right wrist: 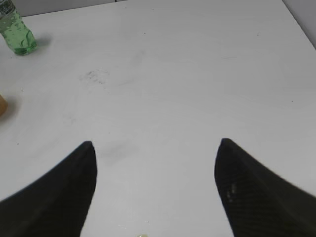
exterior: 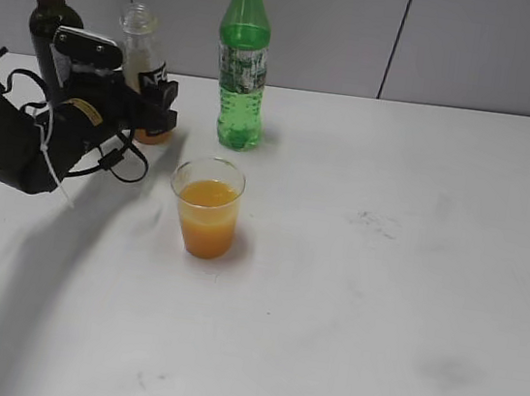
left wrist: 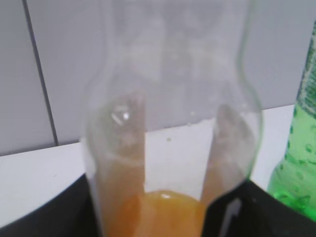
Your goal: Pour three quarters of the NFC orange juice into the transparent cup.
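The NFC orange juice bottle (exterior: 143, 43) stands upright at the back left, capless, with only a little orange liquid left at its bottom. My left gripper (exterior: 152, 105) is shut on its lower body. In the left wrist view the bottle (left wrist: 173, 98) fills the frame between the black jaws (left wrist: 168, 210). The transparent cup (exterior: 207, 206) stands in front of it, to the right, mostly filled with orange juice. A sliver of the cup (right wrist: 2, 106) shows at the left edge of the right wrist view. My right gripper (right wrist: 155, 153) is open and empty above bare table, out of the exterior view.
A tall green bottle (exterior: 242, 63) with a yellow cap stands at the back, right of the NFC bottle; it also shows in both wrist views (left wrist: 298, 163) (right wrist: 15, 30). A dark wine bottle (exterior: 46, 5) stands behind my left arm. The white table (exterior: 401, 275) stretches right.
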